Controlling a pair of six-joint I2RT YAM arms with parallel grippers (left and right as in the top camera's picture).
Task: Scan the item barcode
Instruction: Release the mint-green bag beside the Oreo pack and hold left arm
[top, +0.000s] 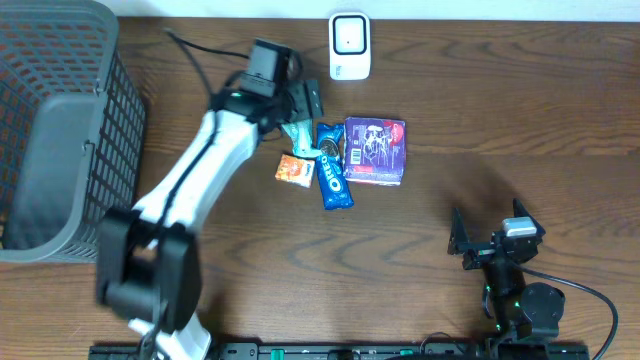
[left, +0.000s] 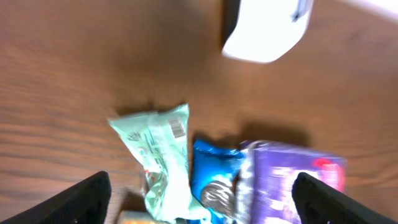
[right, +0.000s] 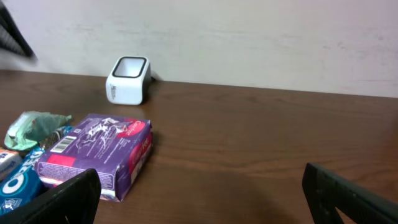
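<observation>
**Spotter:** Closest to your left wrist lens, two dark fingertips are sitting in the lower corners of the frame. Your left gripper is standing spread wide, and nothing is being pinched between the jaws.

**Second:** What is lying under it?

**Spotter:** A mint-green packet is lying flat on the table, left of centre, with a barcode patch showing near its upper right corner. Just to its right a blue Oreo pack is lying against a purple box. The view is blurring, so I cannot tell you whether the green packet is touching the Oreo pack.

**Second:** Where is the scanner sitting?

**Spotter:** The white scanner is standing at the top centre of the overhead frame, apart from the cluster, which is lying just below it in the middle. An orange packet is lying at the cluster's lower left, just beside the Oreo pack. A grey mesh basket is filling the upper left.

**Second:** And your other arm?

**Spotter:** Your right gripper is hanging in the lower right of the overhead frame, well apart from the items. Its fingers are standing wide apart and are holding nothing.
</observation>
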